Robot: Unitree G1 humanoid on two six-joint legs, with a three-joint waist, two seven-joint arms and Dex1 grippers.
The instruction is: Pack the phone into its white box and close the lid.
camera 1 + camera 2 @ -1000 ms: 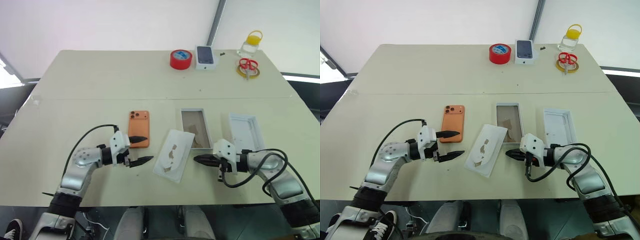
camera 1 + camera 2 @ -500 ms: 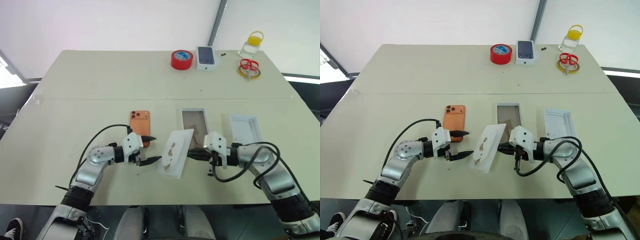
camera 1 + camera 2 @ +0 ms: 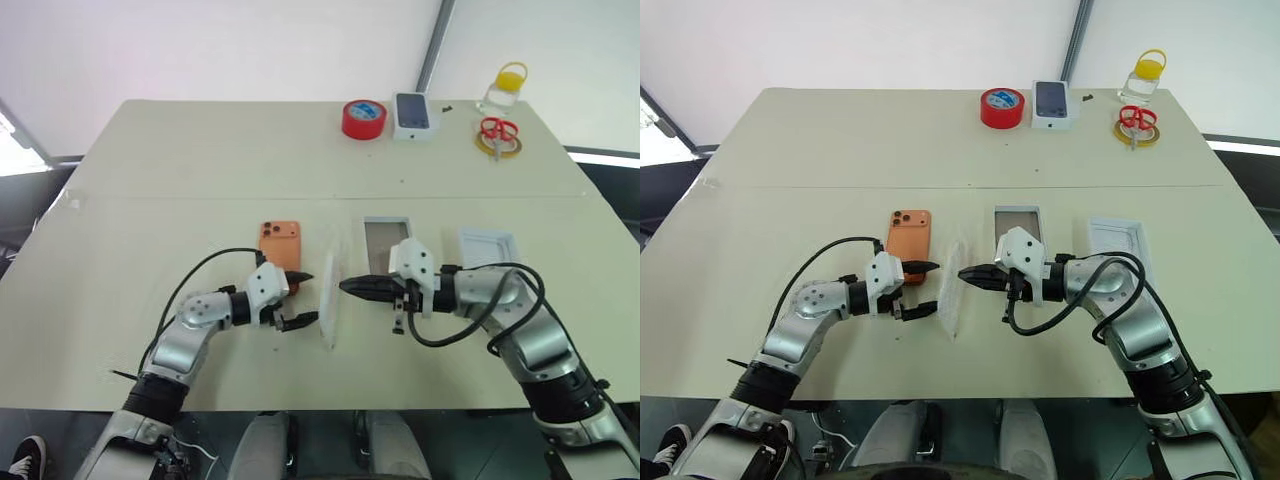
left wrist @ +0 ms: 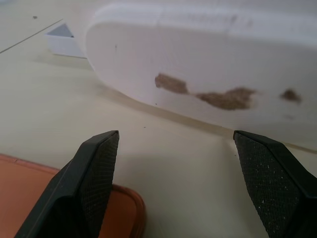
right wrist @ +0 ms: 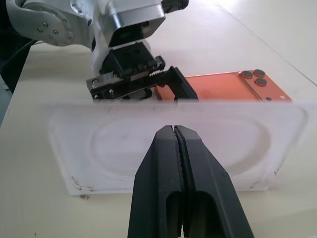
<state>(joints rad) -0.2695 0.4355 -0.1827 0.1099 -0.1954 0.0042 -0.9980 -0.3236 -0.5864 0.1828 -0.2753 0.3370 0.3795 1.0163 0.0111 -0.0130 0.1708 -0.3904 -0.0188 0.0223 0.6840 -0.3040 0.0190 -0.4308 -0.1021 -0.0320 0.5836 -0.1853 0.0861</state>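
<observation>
the right gripper (image 3: 965,273) has its two black fingers pressed flat together, holding nothing, and its tip sits against the face of the thin white insert sheet (image 3: 951,301), which stands tipped up nearly on edge on the table (image 3: 840,150). in the right wrist view the closed fingers (image 5: 179,163) lie against the sheet's side that has the oval recess (image 5: 178,148).

on the other side of the sheet the left gripper (image 3: 921,287) is spread wide, one finger above the other, with nothing between them; its tips are just beside the sheet. in the left wrist view the sheet's plain back with brown patches (image 4: 208,74) stands right ahead of the open fingers (image 4: 94,173).

the phone (image 3: 908,234) lies flat, lenses up, just behind the left gripper, whose upper finger reaches over its near end. the white box (image 3: 1018,224) lies open just behind the right gripper, brownish floor showing, with nothing in it. the lid (image 3: 1115,238) lies to the right of the box, apart from it, plain inner side up, partly behind the right arm.

at the far edge stand a red tape roll (image 3: 1000,106), a smaller white box (image 3: 1052,104), scissors (image 3: 1134,122) and a yellow-capped bottle (image 3: 1143,74).
</observation>
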